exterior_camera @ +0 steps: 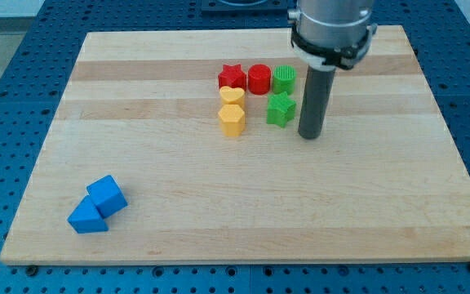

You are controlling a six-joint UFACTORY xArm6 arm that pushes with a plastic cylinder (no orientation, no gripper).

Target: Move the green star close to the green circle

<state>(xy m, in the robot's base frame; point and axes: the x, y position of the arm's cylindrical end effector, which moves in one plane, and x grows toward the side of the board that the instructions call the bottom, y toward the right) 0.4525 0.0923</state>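
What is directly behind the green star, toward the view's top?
The green circle sits just behind the green star, with a narrow gap. My tip stands at the star's right. Nothing covers either block.

Pale wooden board (178,180) bearing red, yellow, green blocks near the view's top, blue pair (97,205) bottom-left.
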